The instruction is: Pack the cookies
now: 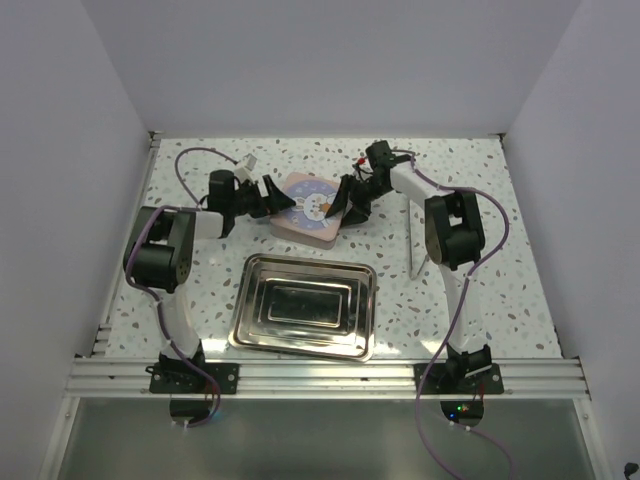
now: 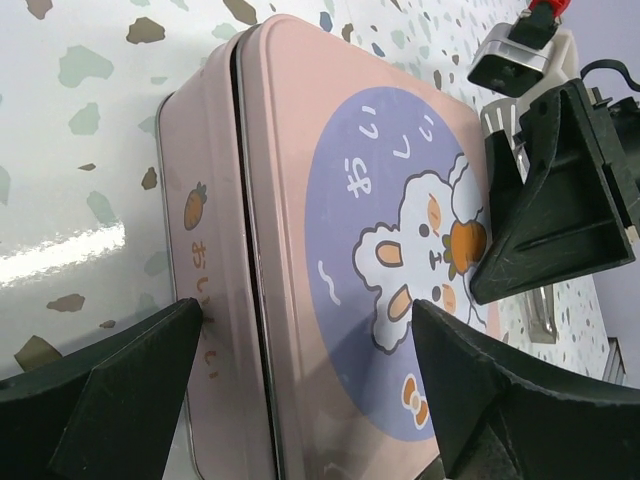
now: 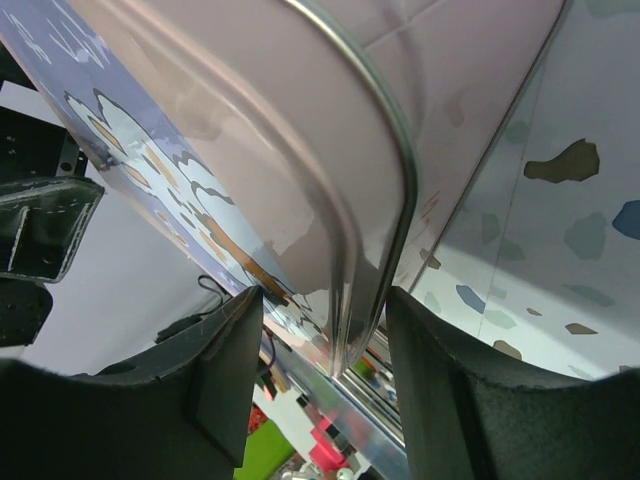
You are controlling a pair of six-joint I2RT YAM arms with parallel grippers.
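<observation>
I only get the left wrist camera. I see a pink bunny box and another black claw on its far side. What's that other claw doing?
Observer: The right wrist view shows it. The right gripper has one finger on each side of the rim of the pink tin, and it is partly open.
Operator: Is there anything else around that I can't see?
Observer: Yes. In the top view a metal tray lies just in front of the tin, on the side nearer the robot, and it isn't touching the tin.
</observation>
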